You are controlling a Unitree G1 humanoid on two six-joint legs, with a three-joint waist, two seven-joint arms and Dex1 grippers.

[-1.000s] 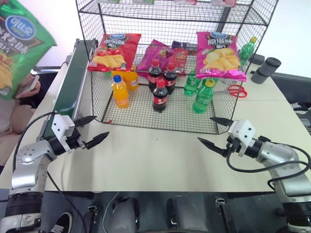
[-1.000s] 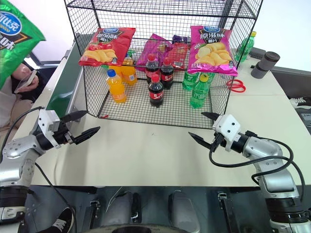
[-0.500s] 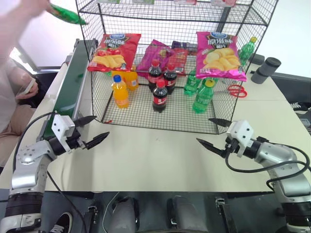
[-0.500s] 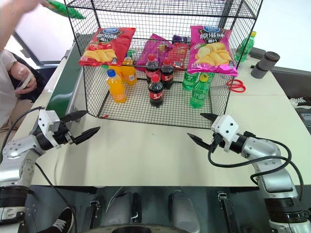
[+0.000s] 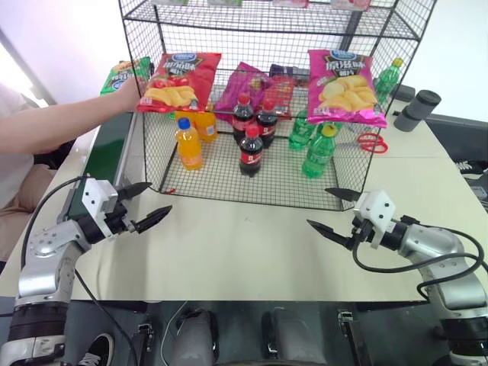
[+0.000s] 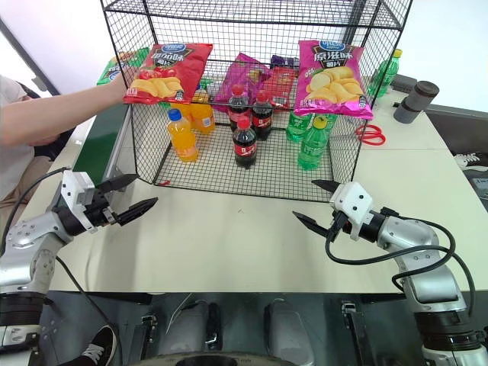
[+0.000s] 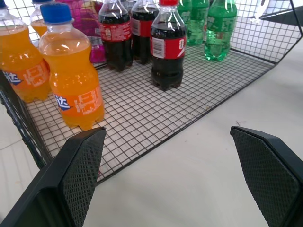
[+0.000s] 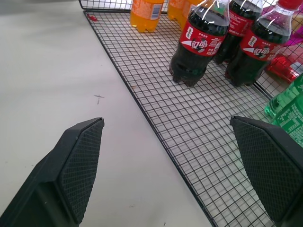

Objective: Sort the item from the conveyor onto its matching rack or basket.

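Observation:
A person's hand holds the item, a shiny green chip bag point(image 5: 120, 76), at the far end of the conveyor point(image 5: 105, 149), just left of the rack's corner. I cannot tell whether the bag rests on the belt. The dark green belt runs along the table's left side. The rack point(image 5: 221, 181) is a tall black wire-mesh unit at the back of the table. My left gripper point(image 5: 158, 197) hovers open and empty near the belt's near end, beside the rack's front left corner. My right gripper point(image 5: 319, 207) is open and empty in front of the rack's right corner.
On the rack hang a red chip bag point(image 5: 178, 80), purple bags point(image 5: 244, 88) and a pink chip bag point(image 5: 343, 85). Its floor carries orange soda bottles point(image 5: 188, 143), cola bottles point(image 5: 252, 151) and green bottles point(image 5: 319, 151). Red scissors point(image 5: 370, 142) and grey cylinders point(image 5: 418, 107) lie to the right.
The person's arm swung the green bag from high at the upper left down to the conveyor's far end. Both grippers stayed where they were, open.

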